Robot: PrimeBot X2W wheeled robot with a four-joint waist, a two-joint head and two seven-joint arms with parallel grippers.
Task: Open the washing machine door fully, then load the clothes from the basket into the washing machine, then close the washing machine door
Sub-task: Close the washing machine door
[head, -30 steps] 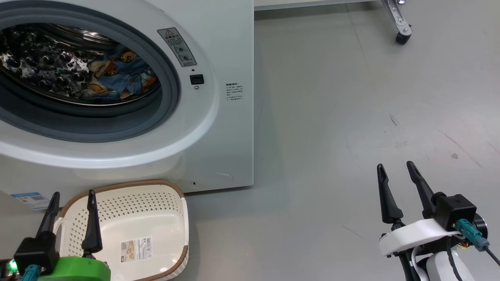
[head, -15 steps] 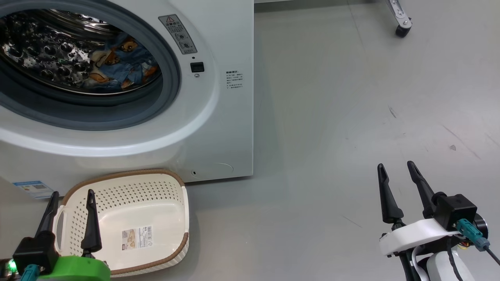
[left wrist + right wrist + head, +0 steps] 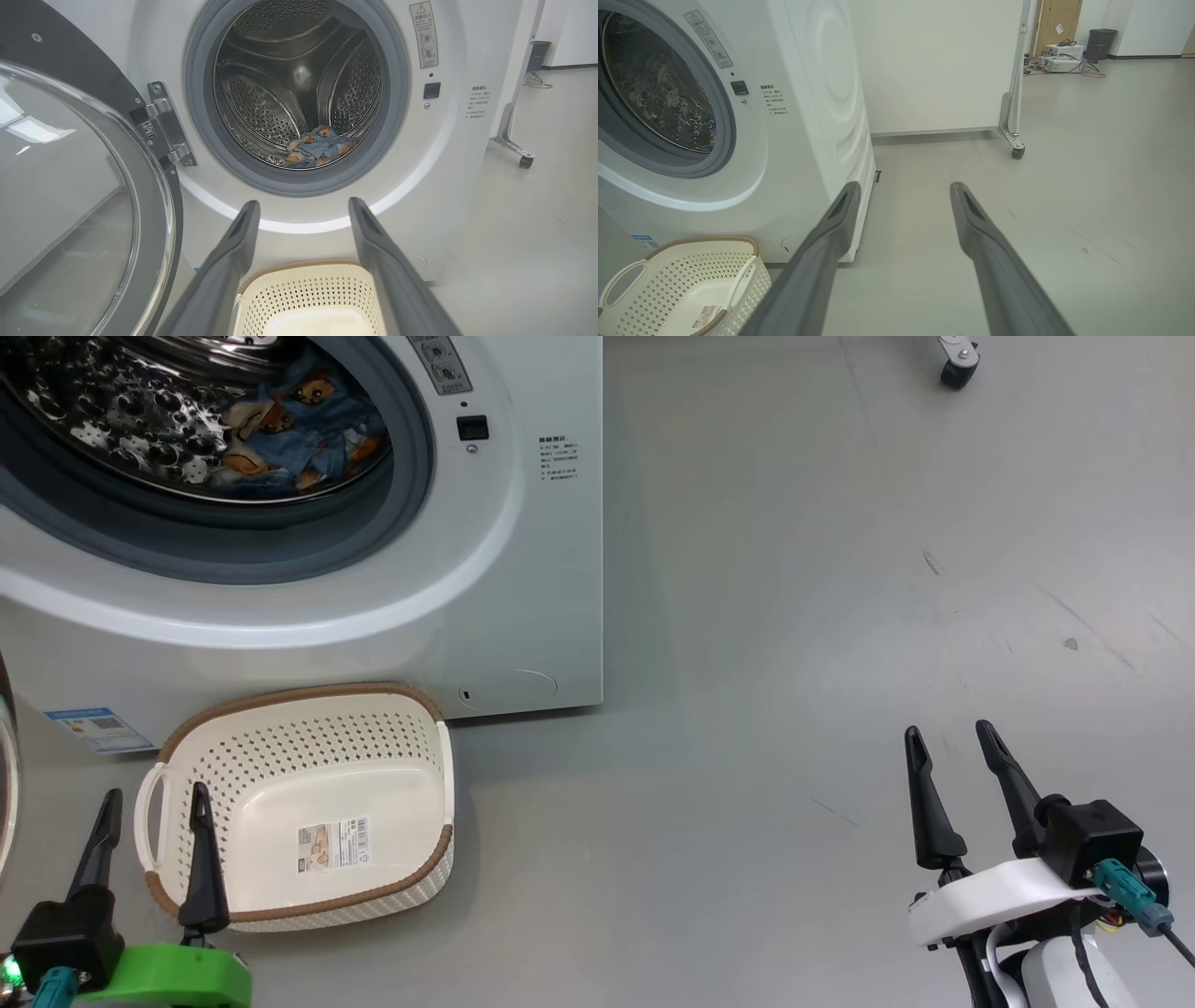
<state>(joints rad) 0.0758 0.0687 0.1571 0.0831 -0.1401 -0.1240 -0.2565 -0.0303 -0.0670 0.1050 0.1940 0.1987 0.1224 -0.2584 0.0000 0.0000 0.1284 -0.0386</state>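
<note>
Status: the clothes (image 3: pixel 299 439) lie low in the drum (image 3: pixel 280 70), at the upper left of the head view. The basket (image 3: pixel 308 747) stands empty on the floor (image 3: pixel 794 616), just before the washing machine (image 3: pixel 541 569). By this judgement, closing the washing machine door (image 3: pixel 70 186) is the step left.

Claw state: the left claw (image 3: pixel 154 793) is spread wide and holds nothing. The right claw (image 3: pixel 948 730), at the lower right, is parted just as wide and also empty.

Hazards:
- The left claw's fingers straddle the basket's near handle in the head view. A forward or sideways sweep could snag the handle and drag the basket.
- The door's glass bowl is smooth and bulging. A finger pushing there could slide off, so the rim is the safer contact.
- A weak push may leave the door short of its latch.
- A fold of fabric over the gasket (image 3: pixel 201 93) would be trapped.

Not determinable:
- The door is cut off at the left edge of both views that show it, and no handle is visible.
- Label text is too small to read.
</note>
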